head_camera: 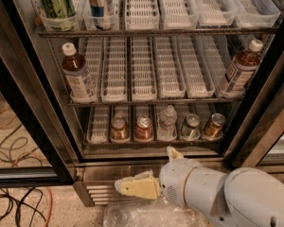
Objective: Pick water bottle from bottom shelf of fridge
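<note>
The water bottle (167, 122), small, clear and ribbed, stands upright in the middle lane of the bottom shelf (98, 125) of the fridge (20, 94). Metal cans flank it: two on its left (143, 128) and two on its right (190, 126). My gripper (152, 171) hangs below and in front of the shelf, level with the steel base grille, and it is open. One cream finger (136, 187) points left, the other fingertip (173, 152) points up toward the shelf edge. Nothing is held. The bulky white arm fills the lower right.
Brown-liquid bottles with white labels stand at the left (78, 77) and right (240, 68) ends of the middle rack. Dark door frames border both sides of the opening. Crumpled clear plastic (142, 214) lies on the floor below the gripper, and cables (14, 141) sprawl at the left.
</note>
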